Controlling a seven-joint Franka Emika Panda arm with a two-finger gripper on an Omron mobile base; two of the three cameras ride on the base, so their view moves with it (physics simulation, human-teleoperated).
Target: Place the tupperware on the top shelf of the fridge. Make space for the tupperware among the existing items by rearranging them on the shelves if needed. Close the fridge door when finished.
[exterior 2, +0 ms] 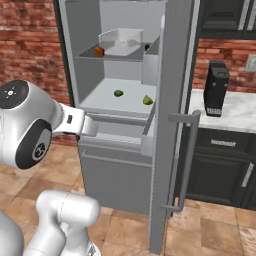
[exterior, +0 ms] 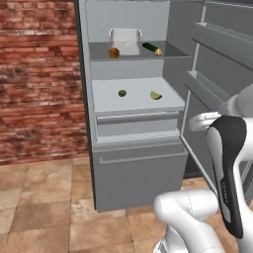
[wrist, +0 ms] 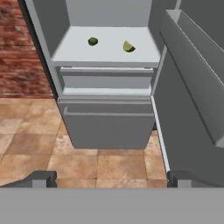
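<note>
The fridge [exterior: 86, 99] stands open. The white tupperware [exterior: 125, 40] [exterior 2: 120, 41] sits at the back of the mid-grey top shelf [exterior: 170, 53], with an orange [exterior: 113, 52] [exterior 2: 99, 51] to its front left and a dark cucumber [exterior: 149, 47] with a tan cut end to its right. On the whitish lower shelf [wrist: 70, 54] lie a lime [wrist: 92, 41] [exterior: 122, 93] and a lime wedge [wrist: 128, 46] [exterior: 156, 95]. My gripper [wrist: 111, 179] is open and holds nothing, well back from the fridge at about drawer height. The fridge door [exterior: 222, 54] [exterior 2: 170, 125] stands wide open on the right.
Two pull-out drawers [exterior: 138, 173] sit shut below the shelves. The door's inner racks [wrist: 197, 74] jut close on my hand's right. A brick wall [exterior: 39, 74] is on the left. A black appliance [exterior 2: 216, 87] stands on the counter beyond the door, above dark cabinets.
</note>
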